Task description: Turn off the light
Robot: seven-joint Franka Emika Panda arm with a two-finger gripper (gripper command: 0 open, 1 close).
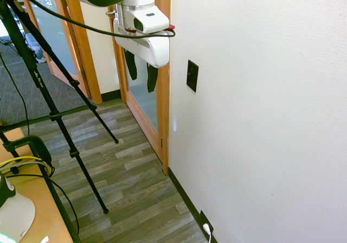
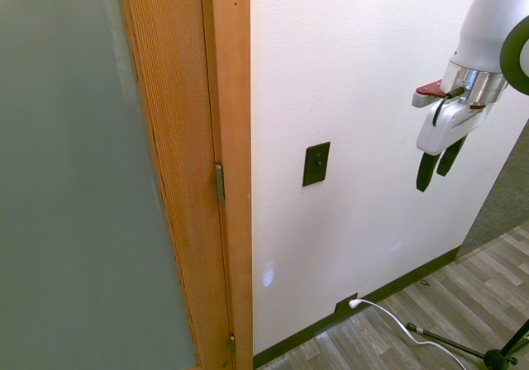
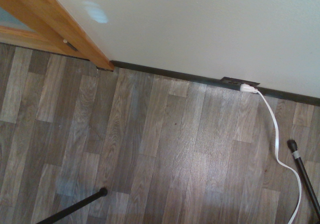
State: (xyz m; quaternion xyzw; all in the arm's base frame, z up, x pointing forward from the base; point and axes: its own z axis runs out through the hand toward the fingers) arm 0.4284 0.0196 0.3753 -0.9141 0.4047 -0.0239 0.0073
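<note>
Since the switch (image 2: 316, 163) sat on the white wall (image 2: 372, 73) just beside the wooden door frame (image 2: 227, 139), the gripper (image 2: 438, 170), empty with jaws parted and well apart, needed turning wallward, I judged.

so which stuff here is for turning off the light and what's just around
For the job:
small black upright wall switch plate
white arm's end effector, open, away from the wall

Just around:
black outlet plate with white plug
wooden door frame

White arm held high, hand (image 1: 142, 72) pointing down, fingers parted
</note>
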